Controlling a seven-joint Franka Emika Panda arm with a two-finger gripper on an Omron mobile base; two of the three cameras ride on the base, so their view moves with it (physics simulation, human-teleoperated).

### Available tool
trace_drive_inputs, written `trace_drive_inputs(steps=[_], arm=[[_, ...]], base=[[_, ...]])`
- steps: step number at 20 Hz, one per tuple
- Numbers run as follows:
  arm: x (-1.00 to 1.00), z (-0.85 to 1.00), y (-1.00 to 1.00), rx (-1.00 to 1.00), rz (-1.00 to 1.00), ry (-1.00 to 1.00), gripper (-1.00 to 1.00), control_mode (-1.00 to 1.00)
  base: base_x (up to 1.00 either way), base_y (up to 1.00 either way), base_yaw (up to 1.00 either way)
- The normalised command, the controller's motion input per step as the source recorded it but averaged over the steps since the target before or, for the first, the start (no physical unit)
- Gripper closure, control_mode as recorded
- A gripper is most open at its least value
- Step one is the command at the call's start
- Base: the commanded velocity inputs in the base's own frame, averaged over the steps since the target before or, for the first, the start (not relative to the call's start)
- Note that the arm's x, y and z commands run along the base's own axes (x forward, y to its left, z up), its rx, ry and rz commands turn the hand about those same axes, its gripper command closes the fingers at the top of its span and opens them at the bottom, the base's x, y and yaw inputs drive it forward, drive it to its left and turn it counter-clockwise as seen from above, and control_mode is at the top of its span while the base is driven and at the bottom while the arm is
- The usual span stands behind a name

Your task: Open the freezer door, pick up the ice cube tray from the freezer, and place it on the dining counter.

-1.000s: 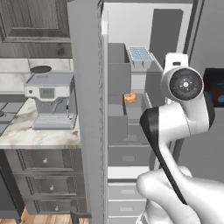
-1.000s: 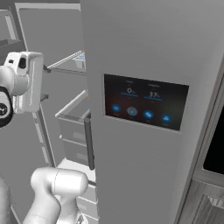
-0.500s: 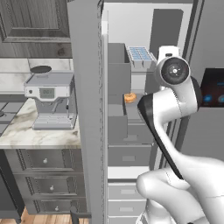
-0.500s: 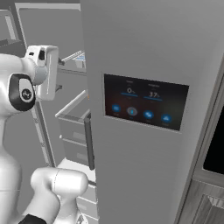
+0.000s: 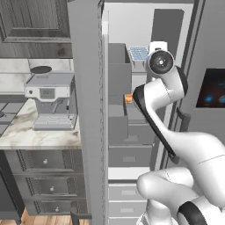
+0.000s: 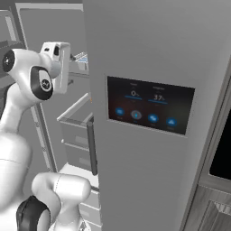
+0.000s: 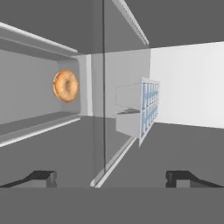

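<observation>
The freezer door (image 5: 85, 110) stands swung open, edge-on to the left base view. Inside the freezer (image 5: 132, 26), the light-blue ice cube tray (image 5: 138, 52) (image 6: 81, 57) lies on an upper shelf. In the hand view the ice cube tray (image 7: 148, 107) appears rolled on its side, straight ahead and a little right. My gripper (image 7: 111, 178) is open, with nothing between its fingertips (image 7: 41, 177), and sits short of the tray. My wrist (image 5: 159, 61) (image 6: 58, 63) hovers at the freezer's opening at tray height. The dining counter is out of view.
An orange-brown donut (image 7: 65, 85) (image 5: 128, 98) sits on the shelf below the tray. Grey drawers (image 5: 132, 154) fill the lower freezer. The touchscreen door (image 6: 149, 110) closes off the right. A coffee machine (image 5: 50, 101) stands on a marble worktop (image 5: 26, 132) left of the open door.
The arm has swung the hand left and up in the left base view, from in front of the touchscreen door to the freezer opening near the tray. The jaws stayed open.
</observation>
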Motion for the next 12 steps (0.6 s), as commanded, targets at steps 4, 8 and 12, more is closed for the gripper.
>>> trace_drive_inputs(steps=[4, 8, 12], arm=[[0.73, 0.0, 0.11, 0.0, 0.0, 0.0, -1.0, -1.0], [0.7, 0.0, 0.13, 0.0, 0.0, 0.0, -1.0, -1.0], [0.69, 0.0, 0.02, 0.0, 0.0, 0.0, -1.0, -1.0]], base=[[0.0, 0.0, 0.0], [0.0, 0.0, 0.0], [0.0, 0.0, 0.0]])
